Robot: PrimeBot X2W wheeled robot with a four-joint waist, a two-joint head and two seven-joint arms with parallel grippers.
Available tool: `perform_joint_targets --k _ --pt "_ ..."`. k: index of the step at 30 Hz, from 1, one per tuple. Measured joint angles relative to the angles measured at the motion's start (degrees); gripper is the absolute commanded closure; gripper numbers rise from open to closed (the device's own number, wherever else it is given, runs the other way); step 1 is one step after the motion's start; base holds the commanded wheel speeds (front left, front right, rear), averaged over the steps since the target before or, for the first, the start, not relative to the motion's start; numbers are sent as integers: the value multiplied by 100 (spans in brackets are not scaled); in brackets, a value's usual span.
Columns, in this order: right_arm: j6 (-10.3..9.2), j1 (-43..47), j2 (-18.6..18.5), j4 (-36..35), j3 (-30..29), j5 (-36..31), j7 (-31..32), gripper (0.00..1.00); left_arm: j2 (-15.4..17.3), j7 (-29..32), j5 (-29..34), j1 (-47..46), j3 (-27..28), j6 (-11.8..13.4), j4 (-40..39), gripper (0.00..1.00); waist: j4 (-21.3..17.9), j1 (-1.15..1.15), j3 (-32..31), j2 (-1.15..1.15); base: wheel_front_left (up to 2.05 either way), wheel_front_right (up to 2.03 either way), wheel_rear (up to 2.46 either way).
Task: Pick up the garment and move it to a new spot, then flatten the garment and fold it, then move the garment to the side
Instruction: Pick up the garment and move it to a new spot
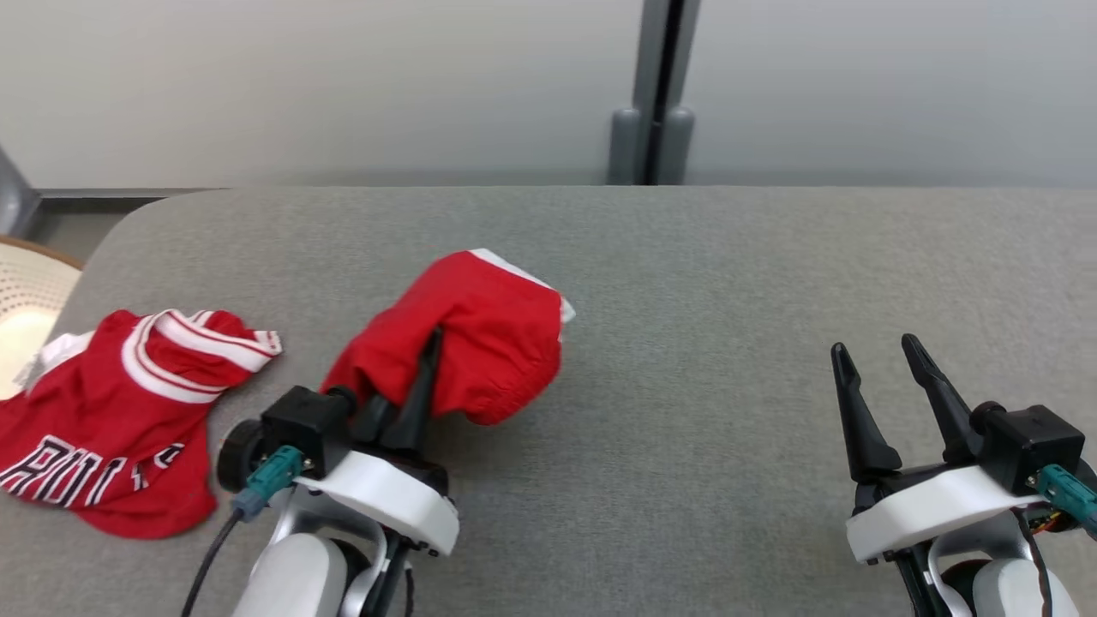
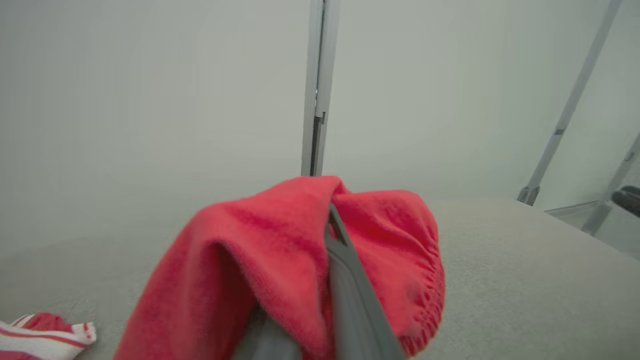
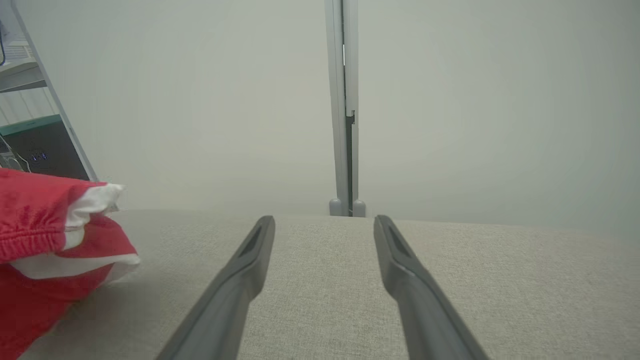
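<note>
The garment (image 1: 493,338) is a bunched red piece with white trim and an elastic hem. It hangs over my left gripper (image 1: 431,344), which is shut on it left of the table's centre. In the left wrist view the red cloth (image 2: 280,250) is pinched between the dark fingers (image 2: 350,285), the right one in plain view nearly to its tip. The right wrist view catches the garment (image 3: 40,215) at its left edge, with its lower folds resting on the table. My right gripper (image 1: 874,344) stands open at the lower right, well apart from the cloth, its fingers (image 3: 250,265) spread over bare table.
A red jersey (image 1: 111,411) with white stripes and lettering lies crumpled at the table's left end, its collar also in the left wrist view (image 2: 40,335). A pale woven basket (image 1: 26,300) sits past the left edge. The grey table (image 1: 728,274) ends at a wall with a grey post (image 1: 656,94).
</note>
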Motion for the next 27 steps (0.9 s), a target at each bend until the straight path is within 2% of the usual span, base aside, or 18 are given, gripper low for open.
perform_joint_targets --k 8,13,19,20,21,27 --pt "0 -272 12 71 -16 66 -122 0 -182 92 -143 -511 -1144 -178 122 100 -970 0 458 0 0 0 0" --pt "0 -392 60 223 -51 165 -294 0 -194 85 -261 -881 -1759 -194 287 100 -1599 0 790 0 0 0 0" --pt "0 -478 96 438 -23 253 -486 0 -200 285 -298 -1170 -2040 -132 962 100 -2127 0 1219 0 0 0 0" --pt "0 -498 101 471 -19 261 -516 0 -198 297 -297 -1194 -2038 -105 1100 70 -2184 0 1277 0 0 0 0" --pt "0 -506 103 497 -21 264 -541 0 -196 299 -296 -1202 -2036 -88 1204 0 -2229 0 1331 0 0 0 0" --pt "0 -559 115 617 9 260 -615 0 -172 19 -319 -1197 -2039 -80 1615 0 -2111 0 1345 0 0 0 0"
